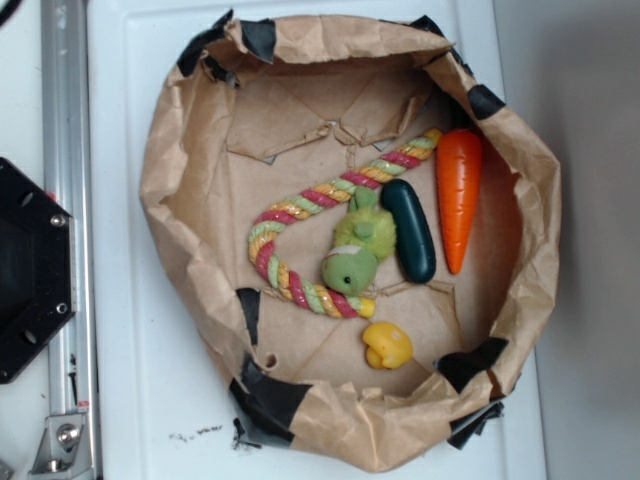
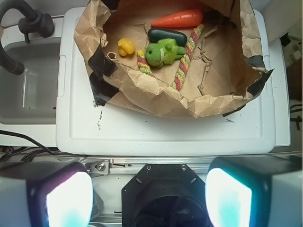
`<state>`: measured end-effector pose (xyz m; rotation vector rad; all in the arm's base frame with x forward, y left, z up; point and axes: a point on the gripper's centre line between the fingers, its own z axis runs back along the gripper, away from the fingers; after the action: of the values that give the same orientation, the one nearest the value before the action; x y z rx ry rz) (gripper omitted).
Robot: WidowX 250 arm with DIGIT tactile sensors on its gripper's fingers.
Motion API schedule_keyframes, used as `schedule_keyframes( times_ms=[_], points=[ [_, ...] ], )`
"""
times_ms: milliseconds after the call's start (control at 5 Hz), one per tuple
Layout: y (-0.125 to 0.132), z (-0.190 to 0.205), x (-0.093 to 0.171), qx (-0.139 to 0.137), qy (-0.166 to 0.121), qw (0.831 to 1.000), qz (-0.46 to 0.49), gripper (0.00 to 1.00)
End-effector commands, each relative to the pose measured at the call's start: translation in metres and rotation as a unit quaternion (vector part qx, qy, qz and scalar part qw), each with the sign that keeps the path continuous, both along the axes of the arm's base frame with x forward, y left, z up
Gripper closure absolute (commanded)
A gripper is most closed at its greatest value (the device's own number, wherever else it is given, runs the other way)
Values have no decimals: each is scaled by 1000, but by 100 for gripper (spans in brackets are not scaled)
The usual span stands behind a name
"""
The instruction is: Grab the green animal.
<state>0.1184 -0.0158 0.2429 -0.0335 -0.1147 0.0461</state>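
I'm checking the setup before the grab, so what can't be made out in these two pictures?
- End effector: wrist view cuts its blurred fingers at the bottom edge; absent from the exterior view.
- Green animal: its underside is hidden against the rope.
- Bag: the crumpled near wall hides some floor in the wrist view.

This looks like a robot lab bench, not a home. A makeshift bin of crumpled brown paper (image 1: 190, 200) patched with black tape (image 1: 265, 395) sits on a plain white plastic worktop (image 1: 130, 330), beside an aluminium rail (image 1: 65, 200) and a black bolted robot base plate (image 1: 30, 270). In the wrist view, loose black cables (image 2: 14, 142) trail at the left past a grey tub (image 2: 28, 94).
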Motion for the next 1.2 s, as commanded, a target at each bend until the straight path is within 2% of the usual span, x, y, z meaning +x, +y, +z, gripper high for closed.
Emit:
schedule_keyframes(
  times_ms=[0, 200, 400, 600, 800, 1000],
  points=[
    [0, 0, 0, 0, 0, 1000, 0, 0],
    [25, -20, 42, 66, 15, 994, 83, 0],
    [39, -29, 83, 73, -54, 976, 196, 0],
    [53, -47, 107, 44, -93, 942, 320, 0],
    [68, -98, 130, 2, -97, 893, 439, 0],
    [59, -152, 153, -55, -54, 885, 460, 0]
  ],
)
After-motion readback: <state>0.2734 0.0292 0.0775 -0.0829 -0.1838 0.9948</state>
